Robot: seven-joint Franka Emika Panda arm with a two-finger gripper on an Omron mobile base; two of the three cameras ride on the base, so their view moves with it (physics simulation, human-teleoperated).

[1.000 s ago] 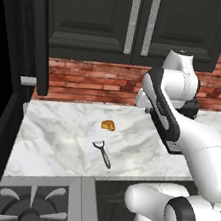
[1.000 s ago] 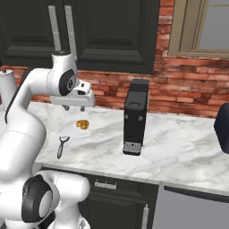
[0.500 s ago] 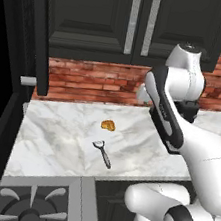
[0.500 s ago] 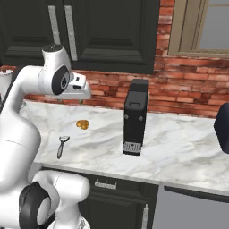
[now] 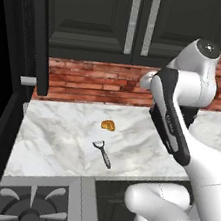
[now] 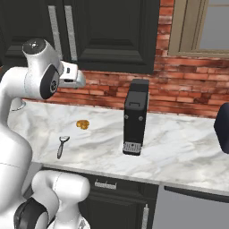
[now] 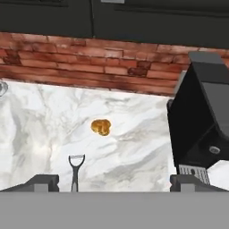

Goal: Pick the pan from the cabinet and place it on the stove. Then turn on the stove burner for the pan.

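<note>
Pan is nowhere to be seen — presumably it is shut inside the cabinet (image 5: 141,24), whose doors are closed. The fingers (image 7: 114,182) are spread wide and hold nothing, raised above the worktop (image 5: 67,141) — a stance suited to reaching a door handle. A peeler (image 5: 102,153) lies on the marble, clear of the stove (image 5: 31,206).

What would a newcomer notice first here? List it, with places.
The big white arm fills the foreground, raised before the closed dark cabinet. On the marble counter lie a small golden-brown lump and, nearer the front edge, a peeler. A tall black appliance stands further right, before the brick wall.
</note>
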